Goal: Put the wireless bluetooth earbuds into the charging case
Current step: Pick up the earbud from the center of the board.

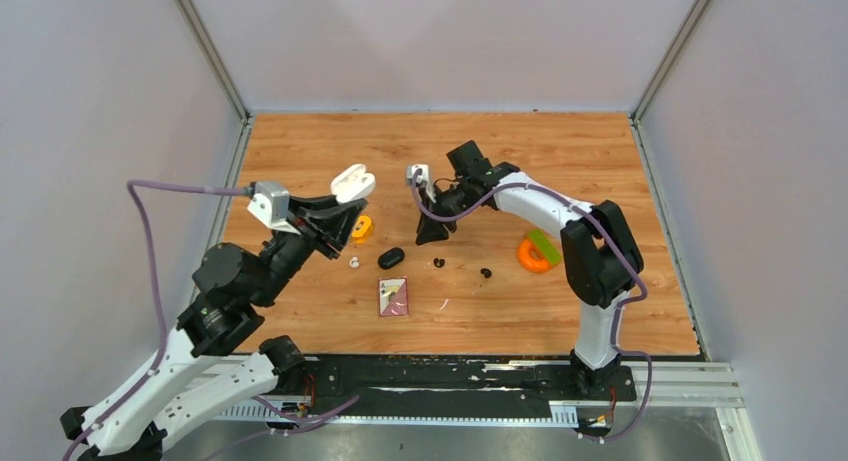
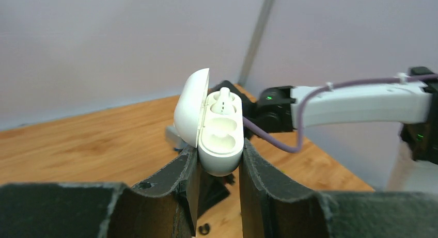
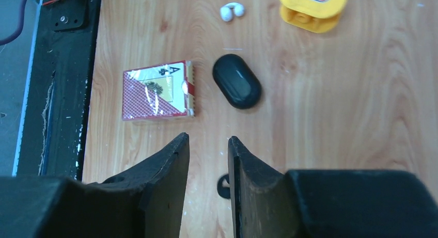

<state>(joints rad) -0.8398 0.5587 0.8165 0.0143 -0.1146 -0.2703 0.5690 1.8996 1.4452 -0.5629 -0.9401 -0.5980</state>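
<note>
Left wrist view shows us our left gripper (image 2: 217, 147) clamped on the open-lidded charging case (image 2: 222, 135); our right gripper (image 3: 207, 140), jaws partly apart, holds nothing.

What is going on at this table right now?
The left gripper holds a white charging case up off the table, lid open, with one white earbud seated and the other slot empty. What looks like the second earbud lies on the table. The right gripper hangs above the table, open, gripping nothing.

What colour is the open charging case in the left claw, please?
Glossy white charging case, clearest in the left wrist view.
</note>
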